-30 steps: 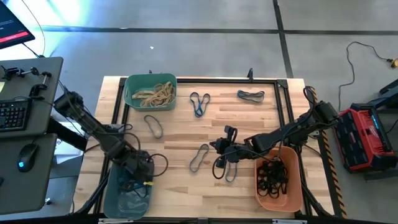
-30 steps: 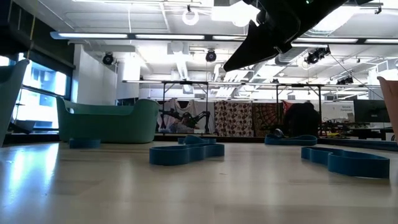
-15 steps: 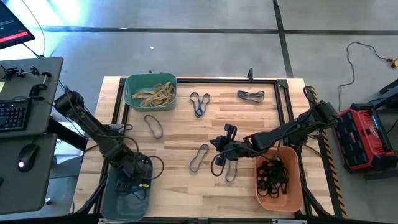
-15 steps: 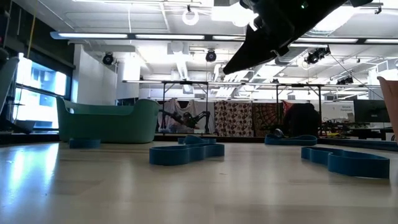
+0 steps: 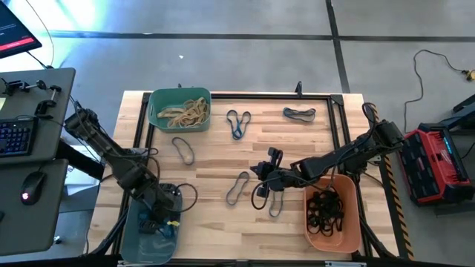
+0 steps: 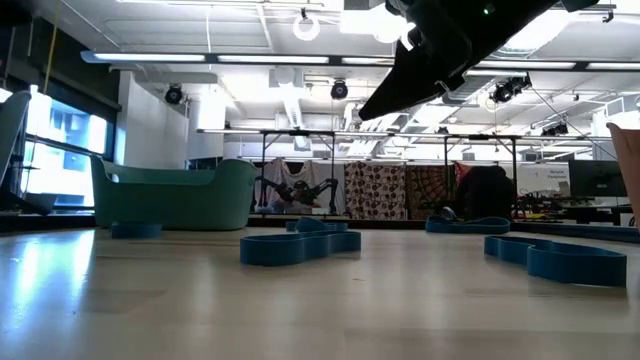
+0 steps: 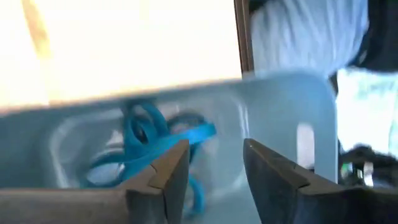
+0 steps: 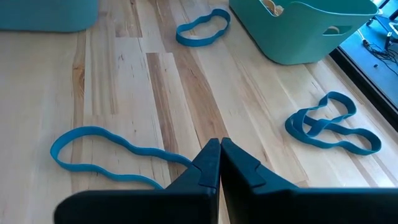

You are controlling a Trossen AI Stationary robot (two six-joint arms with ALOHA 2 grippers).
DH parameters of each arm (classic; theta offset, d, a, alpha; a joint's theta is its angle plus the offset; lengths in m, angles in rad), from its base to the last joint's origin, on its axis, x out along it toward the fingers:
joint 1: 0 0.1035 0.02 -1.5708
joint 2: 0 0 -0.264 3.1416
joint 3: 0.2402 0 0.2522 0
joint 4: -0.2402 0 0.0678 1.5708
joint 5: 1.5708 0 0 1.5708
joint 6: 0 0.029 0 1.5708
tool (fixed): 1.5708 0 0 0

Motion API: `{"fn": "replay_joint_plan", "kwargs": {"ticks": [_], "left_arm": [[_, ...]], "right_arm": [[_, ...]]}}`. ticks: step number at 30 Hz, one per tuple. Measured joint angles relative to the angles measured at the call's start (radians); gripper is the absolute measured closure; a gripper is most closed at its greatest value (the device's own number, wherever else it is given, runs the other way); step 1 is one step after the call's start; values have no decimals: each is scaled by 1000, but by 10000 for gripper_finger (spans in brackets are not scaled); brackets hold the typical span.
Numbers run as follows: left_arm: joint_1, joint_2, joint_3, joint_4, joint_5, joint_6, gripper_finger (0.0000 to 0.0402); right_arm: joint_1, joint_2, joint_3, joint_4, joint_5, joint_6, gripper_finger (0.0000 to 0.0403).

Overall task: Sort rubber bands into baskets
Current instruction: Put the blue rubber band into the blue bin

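I've got the left gripper (image 5: pixel 159 220) over the grey-blue basket (image 5: pixel 133 241) at the table's 7 o'clock corner. In the left wrist view its jaws stand apart w/ a clear gap, nothing between them, and blue bands (image 7: pixel 149 140) lie in the tub just beyond the fingertips. Risk: one loop lies close by a fingertip (image 7: pixel 177 155) — if I lift w/ it snagged, it comes back out or drags the tub.

Right gripper (image 5: pixel 261 180) sits near table centre, toward 5 o'clock, jaws pressed shut. A blue band (image 5: pixel 261 199) lies on the table below it; it's not pinched, just lying under. If I pick it up with a thin grip, the band may slip off on the way to its basket.

Loose bands: a blue loop (image 8: pixel 118 157) just beside the right fingertips, a tangled pair (image 5: pixel 238 122) at 12. Grabbing the pair as one shouldn't mis-sort — two bands, both blue. Teal basket (image 5: pixel 157 119) at 11 holds tan ones.
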Motion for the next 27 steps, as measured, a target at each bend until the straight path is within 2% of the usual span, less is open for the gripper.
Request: {"fn": "replay_joint_plan", "kwargs": {"ticks": [5,14,17,22,27], "left_arm": [[106,0,27,-2,-58,82,291],[401,0,27,13,-125,393,395],[501,14,27,29,-161,489,396],[647,84,28,92,-150,643,400],[769,188,30,153,-149,791,401]], "right_arm": [[1,0,0,0,0,-16,403],[-3,0,-35,37,0,-15,403],[-13,1,-100,96,0,24,403],[-20,1,-220,289,0,59,403],[-19,1,-267,375,-4,66,403]]}}
